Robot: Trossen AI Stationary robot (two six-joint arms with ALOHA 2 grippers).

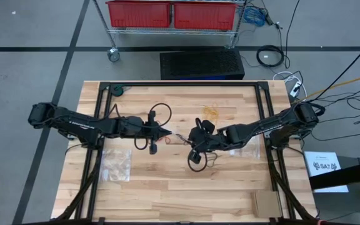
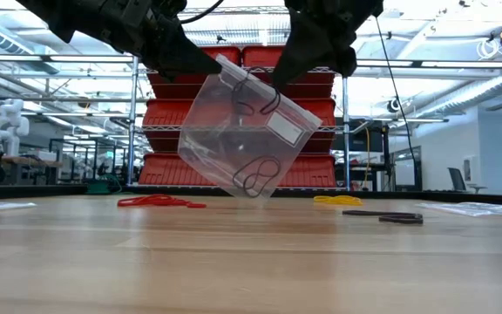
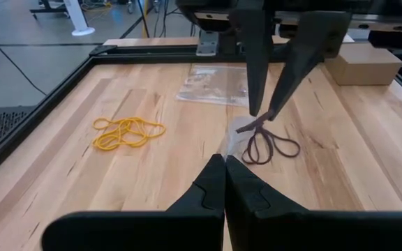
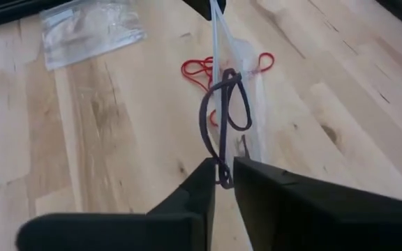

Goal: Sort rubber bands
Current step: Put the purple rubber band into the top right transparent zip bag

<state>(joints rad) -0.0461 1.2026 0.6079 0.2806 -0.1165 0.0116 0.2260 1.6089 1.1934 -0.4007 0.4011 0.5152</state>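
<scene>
Wooden table: butcher-block top, carrying all the stock. Clear bag: one, hanging tilted above the table between the two arms, with a pair of black loops already lying in its lower corner. Spare bags: flat on the table, well apart from the work. Left gripper: fingers closed tight on the clear bag's upper edge, holding it aloft. Right gripper: jaws narrowed to a slit, pinching a black band whose loop stands right at the bag's mouth. Red bands and yellow bands: separate clusters on the table, unsorted. Handling note, as a judgement: the loop probably needs to be carried well past the mouth before release, since a springy band may catch on the lip. The left grip should hold steady so that the opening does not collapse.
</scene>
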